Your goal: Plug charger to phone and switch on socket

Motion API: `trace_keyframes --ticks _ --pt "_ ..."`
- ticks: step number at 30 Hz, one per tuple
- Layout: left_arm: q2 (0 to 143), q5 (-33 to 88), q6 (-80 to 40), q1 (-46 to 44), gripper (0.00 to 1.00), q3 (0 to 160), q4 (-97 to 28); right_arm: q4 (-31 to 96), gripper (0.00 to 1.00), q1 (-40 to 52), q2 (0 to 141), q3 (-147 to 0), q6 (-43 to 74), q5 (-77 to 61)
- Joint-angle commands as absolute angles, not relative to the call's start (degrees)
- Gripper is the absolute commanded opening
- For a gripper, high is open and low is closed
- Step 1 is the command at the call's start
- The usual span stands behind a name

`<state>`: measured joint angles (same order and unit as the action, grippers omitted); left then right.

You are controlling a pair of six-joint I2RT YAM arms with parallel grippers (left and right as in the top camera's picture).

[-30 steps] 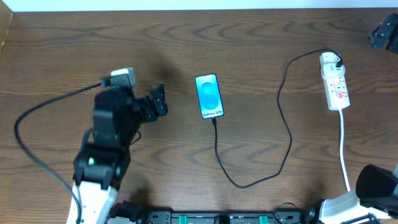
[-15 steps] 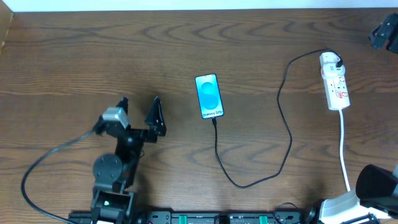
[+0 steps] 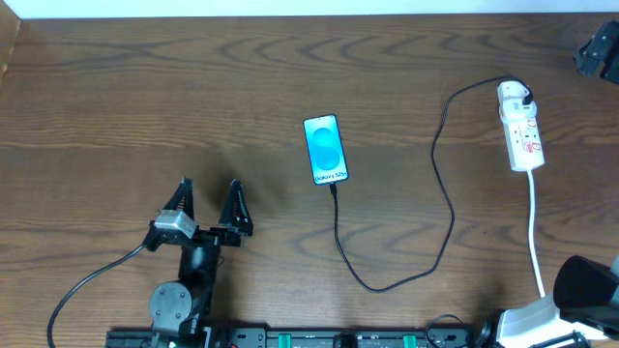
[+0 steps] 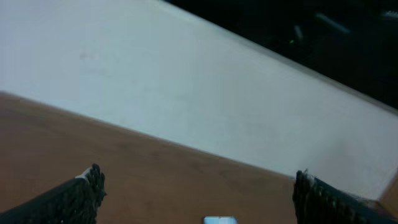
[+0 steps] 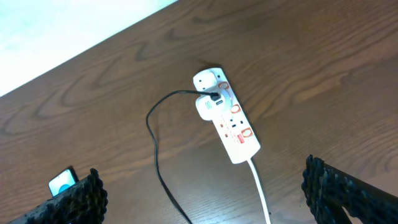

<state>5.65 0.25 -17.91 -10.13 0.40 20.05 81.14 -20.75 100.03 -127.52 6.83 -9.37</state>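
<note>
The phone (image 3: 325,150) lies screen up at the table's middle, its blue screen lit. The charger cable (image 3: 447,208) touches the phone's lower edge, loops toward the front and runs up to the white plug adapter (image 3: 518,95) seated in the socket (image 3: 523,138) at the right. My left gripper (image 3: 208,196) is open and empty, left of and nearer the front than the phone. The left wrist view shows my left gripper (image 4: 198,175) with the phone's top edge (image 4: 219,220) between its fingers. My right gripper (image 5: 202,171) is open and empty above the socket (image 5: 235,127), cable (image 5: 154,158) and phone (image 5: 62,182).
The socket's white cord (image 3: 536,246) runs toward the front right, where the right arm's base (image 3: 580,290) sits. A dark object (image 3: 598,48) is at the far right corner. A pale wall (image 4: 186,87) lies beyond the table's far edge.
The left arm has drawn back toward the front edge, away from the phone, with its gripper open throughout. The phone, cable and socket have not moved.
</note>
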Motion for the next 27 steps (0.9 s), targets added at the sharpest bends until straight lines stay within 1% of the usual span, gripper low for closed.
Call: trace_keyframes --ticks 1,10,17,19,22,27 --pt "3.5 -5.6 -17.1 -9.8 0.98 0.2 14.3 81.0 0.99 -20.5 100.2 -127.8 7.2 -9.3" --pt "0.1 -11.7 -17.1 -9.5 0.98 0.2 -3.3 81.0 0.99 -20.5 100.2 -127.8 7.2 -9.3" --pt "0.1 -10.3 -15.5 -8.9 0.98 0.2 -3.2 81.0 0.99 -20.5 100.2 -127.8 7.2 -9.3" --pt "0.1 -7.8 -13.0 -8.2 0.98 0.2 -3.4 81.0 0.99 -20.5 100.2 -127.8 7.2 -9.3" --pt "0.1 -0.2 -5.7 -6.0 0.98 0.2 -4.1 81.0 0.99 -20.5 100.2 -127.8 7.2 -9.3" --pt "0.1 4.1 -5.0 -1.8 0.98 0.2 -3.8 81.0 0.99 -20.5 100.2 -127.8 7.2 -9.3"
